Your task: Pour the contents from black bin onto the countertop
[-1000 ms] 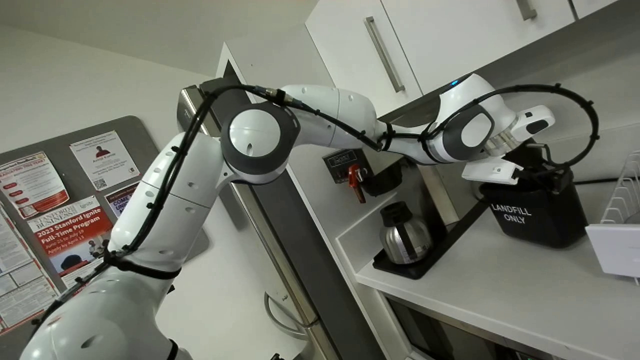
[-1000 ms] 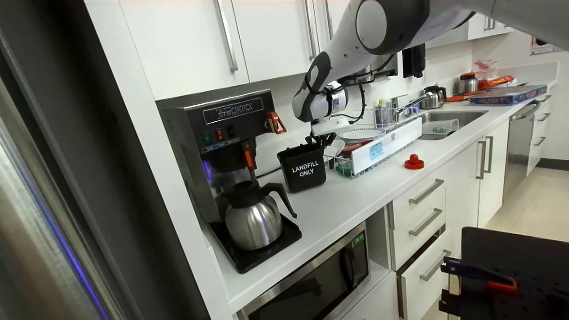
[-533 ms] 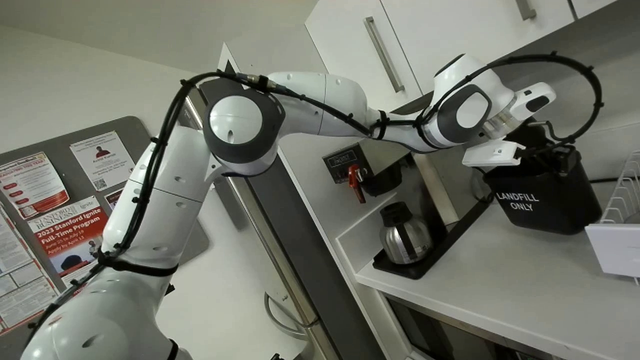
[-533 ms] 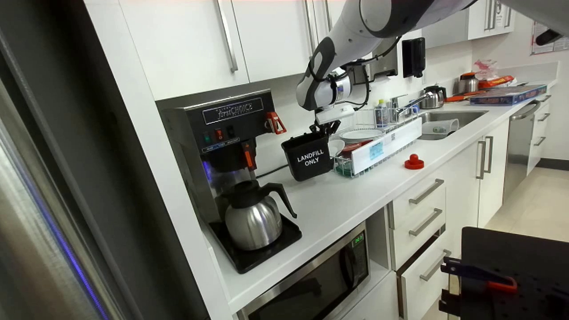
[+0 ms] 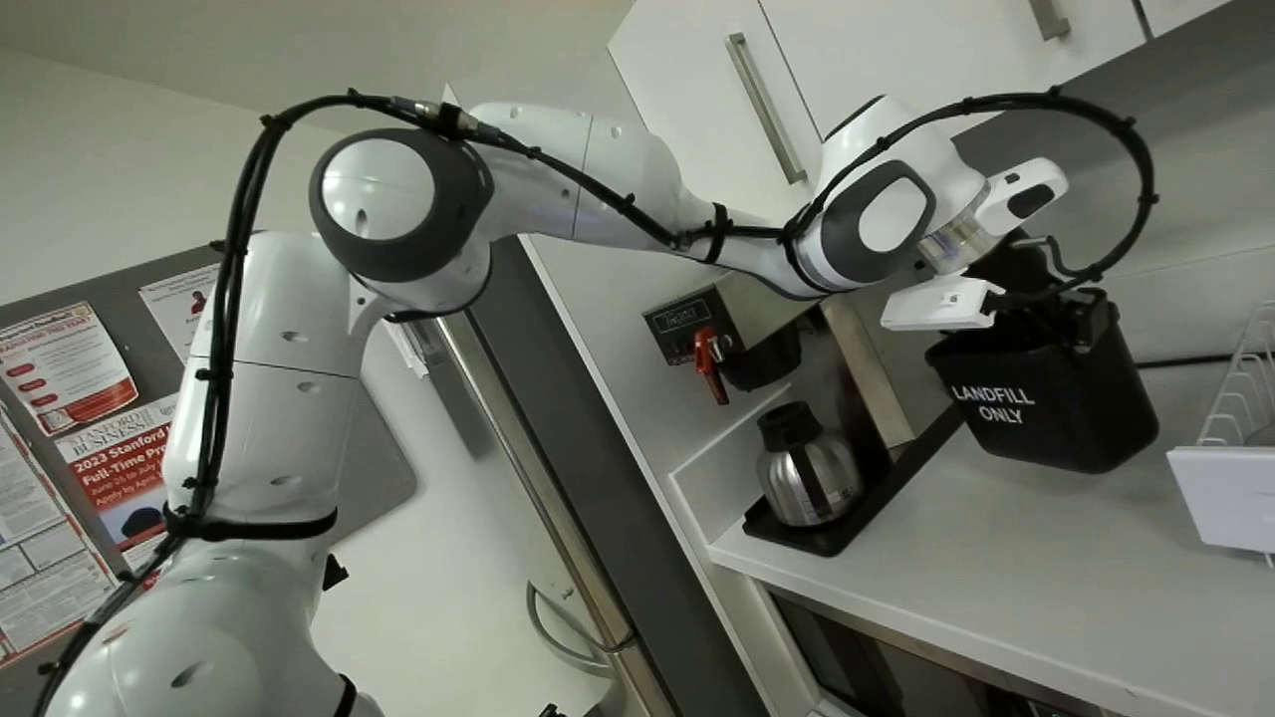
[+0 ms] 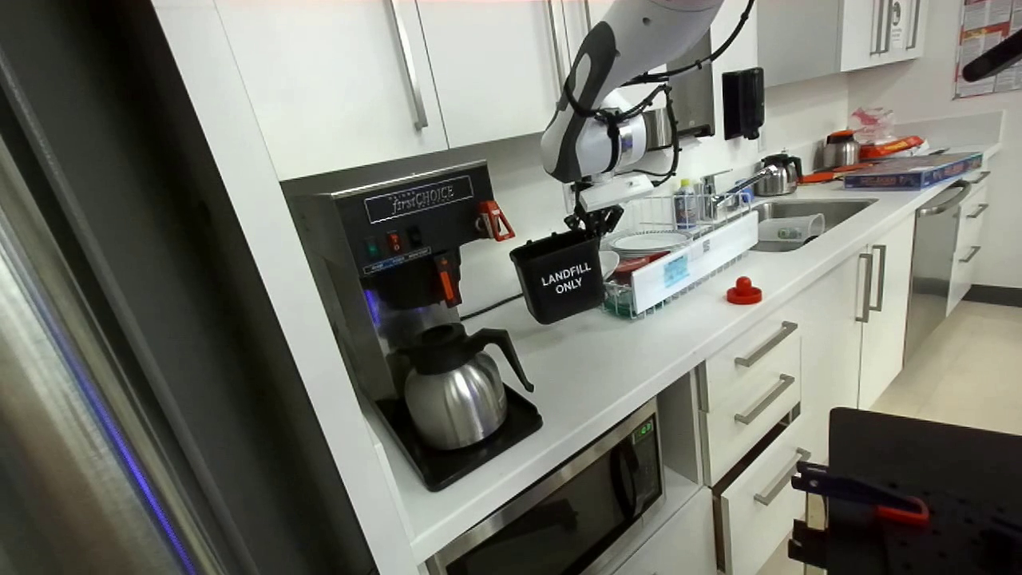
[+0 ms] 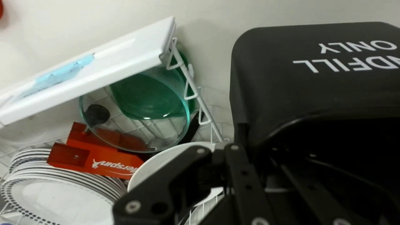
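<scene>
The black bin with white "LANDFILL ONLY" lettering shows in both exterior views (image 5: 1056, 413) (image 6: 559, 279). It hangs a little above the white countertop (image 5: 946, 568) (image 6: 615, 359), slightly tilted, with its opening upward. My gripper (image 5: 1086, 324) (image 6: 595, 225) is shut on the bin's side wall by the rim, on the side near the dish rack. In the wrist view, one finger of the gripper (image 7: 242, 140) is outside the bin (image 7: 287, 84) and the other reaches inside its dark opening. The contents are hidden; no white wads show in any view.
A white wire dish rack (image 6: 695, 259) with plates (image 7: 59, 200) and a glass bowl (image 7: 134, 109) stands close beside the bin. A coffee maker (image 6: 383, 224) and steel coffee pot (image 6: 455, 399) stand on the opposite side. Cabinets (image 6: 495, 72) hang above. A red knob-like object (image 6: 743, 292) lies farther along the counter.
The bin has risen off the countertop with my gripper holding it and has tilted slightly. Over the last half second it has shifted sideways a little, as the arm drew back and up.
</scene>
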Robot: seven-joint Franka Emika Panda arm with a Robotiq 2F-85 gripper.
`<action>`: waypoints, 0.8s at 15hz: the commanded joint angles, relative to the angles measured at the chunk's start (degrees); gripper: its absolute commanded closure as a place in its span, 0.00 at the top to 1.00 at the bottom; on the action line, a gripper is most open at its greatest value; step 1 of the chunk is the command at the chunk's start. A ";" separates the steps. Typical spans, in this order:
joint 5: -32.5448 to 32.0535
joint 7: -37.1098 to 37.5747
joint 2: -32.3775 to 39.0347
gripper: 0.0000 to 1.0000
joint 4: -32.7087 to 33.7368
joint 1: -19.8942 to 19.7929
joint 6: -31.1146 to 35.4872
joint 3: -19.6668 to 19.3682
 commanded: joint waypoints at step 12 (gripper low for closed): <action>-1.70 -7.60 -31.84 0.02 -45.71 1.83 6.90 -2.45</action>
